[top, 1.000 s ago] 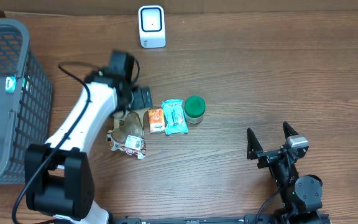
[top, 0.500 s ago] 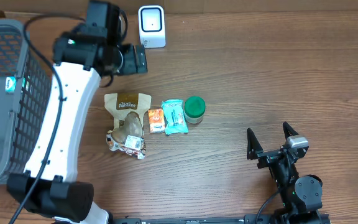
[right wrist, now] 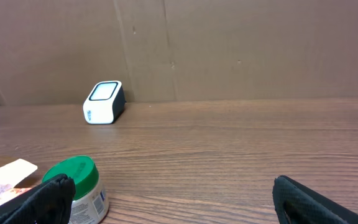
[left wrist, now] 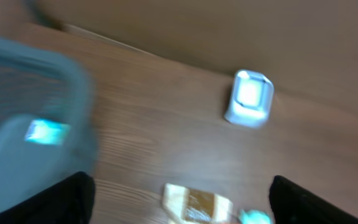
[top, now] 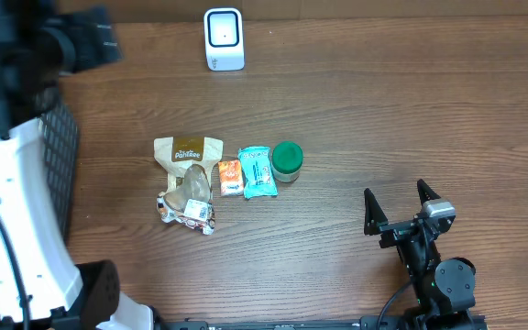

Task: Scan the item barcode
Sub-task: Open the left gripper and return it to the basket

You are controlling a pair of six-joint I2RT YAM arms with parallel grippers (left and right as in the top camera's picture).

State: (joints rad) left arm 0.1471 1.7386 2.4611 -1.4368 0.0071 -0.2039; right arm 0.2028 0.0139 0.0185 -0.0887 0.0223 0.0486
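A: Where's the item?

B: None is picked up. The candidates lie in a cluster on the table (top: 411, 101), on the robot's side of the scanner (top: 224, 38) and well apart from it. The brown pouch (top: 188, 149) sits a bit left of the scanner's line, and the crumpled wrapper (top: 188, 203) touches its near edge. The orange packet (top: 230, 177), teal packet (top: 257, 171) and green-lidded jar (top: 287, 159) run rightward. I can't read a barcode in any view.

A: Claws?

B: The left gripper (left wrist: 182, 183) is released, fingers wide, nothing between them. It looks raised, left of the scanner by the basket (left wrist: 30, 137) (its wrist view is blurred). The right gripper (top: 395, 194) is spread and empty too, right of the scanner and farther from it than the cluster.

A: So the step in hand is the left arm drawing back from the items?

B: That's my read.
- Take one item only. The packets sit tight together, so come in from an outer edge.
- Pinch a border rather than the printed face, so the fingers don't cover the code.
- Turn the code side to the scanner's window (it tilts up toward the robot).
- Bring it near, square on, and hold it steady.
- If no code shows, flip it and present again.
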